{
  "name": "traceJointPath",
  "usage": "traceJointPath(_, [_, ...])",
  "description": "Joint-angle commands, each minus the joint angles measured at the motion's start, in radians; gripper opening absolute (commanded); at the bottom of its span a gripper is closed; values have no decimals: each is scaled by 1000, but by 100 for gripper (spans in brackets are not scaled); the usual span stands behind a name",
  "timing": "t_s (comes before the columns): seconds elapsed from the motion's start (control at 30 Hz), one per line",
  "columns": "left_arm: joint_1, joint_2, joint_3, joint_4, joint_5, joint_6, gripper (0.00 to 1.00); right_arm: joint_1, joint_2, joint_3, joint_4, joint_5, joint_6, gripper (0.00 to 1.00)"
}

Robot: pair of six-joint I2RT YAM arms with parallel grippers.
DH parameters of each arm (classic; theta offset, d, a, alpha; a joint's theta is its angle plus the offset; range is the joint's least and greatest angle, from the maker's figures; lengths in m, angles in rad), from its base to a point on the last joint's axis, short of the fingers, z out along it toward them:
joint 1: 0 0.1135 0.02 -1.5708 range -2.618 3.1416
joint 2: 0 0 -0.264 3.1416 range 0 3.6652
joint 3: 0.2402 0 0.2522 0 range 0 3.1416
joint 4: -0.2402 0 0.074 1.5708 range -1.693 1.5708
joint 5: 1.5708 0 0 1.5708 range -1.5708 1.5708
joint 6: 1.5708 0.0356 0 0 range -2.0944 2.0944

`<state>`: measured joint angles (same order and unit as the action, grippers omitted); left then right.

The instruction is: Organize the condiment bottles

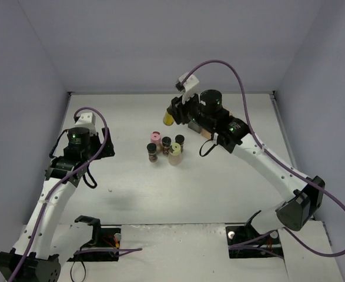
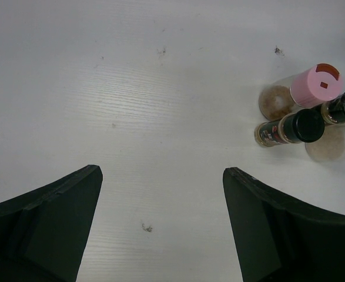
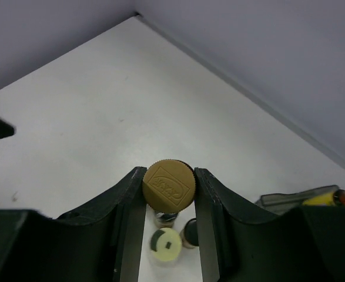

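Grips one condiment bottle (image 3: 169,185) in the right hand (image 3: 169,176), with both fingers (image 3: 128,202) clenched against the sides of its round mustard-yellow cap. Shows a finely ribbed rim and a stamped square emblem on top of that cap; hides the body beneath it.

Directly under that hand in its wrist view, framed between the fingers: part of a tight group of small bottles (image 1: 166,145) standing upright on the table (image 1: 231,182). Within the group: one pink-lidded bottle (image 1: 155,137), three brown dark-capped jars (image 1: 152,152), and one pale jar (image 1: 175,154) with a pale-yellow lid.

Holds the left hand (image 2: 160,194) released, fingers spread wide over bare white table. Ahead of it and off to its right, the same group, with brown powder visible through the clear wall of the pink-lidded bottle.
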<state>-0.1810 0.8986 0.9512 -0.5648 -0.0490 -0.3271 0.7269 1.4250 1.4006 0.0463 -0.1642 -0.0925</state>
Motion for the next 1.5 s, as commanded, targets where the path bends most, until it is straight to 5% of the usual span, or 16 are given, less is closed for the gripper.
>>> traceJointPath(0.0, [9, 5, 18, 39, 3, -13, 86, -122, 52, 77, 95, 126, 11, 0])
traceJointPath(0.4, [14, 8, 18, 42, 15, -18, 86, -342, 313, 136, 188, 190, 56, 0])
traceJointPath(1.17, [14, 20, 21, 40, 34, -21, 86, -412, 529, 118, 314, 129, 125, 5])
traceJointPath(1.27, [12, 22, 21, 39, 34, -21, 85, -416, 528, 110, 323, 108, 138, 10])
traceJointPath(1.47, [14, 17, 21, 40, 34, -21, 86, -420, 483, 84, 323, 75, 145, 49])
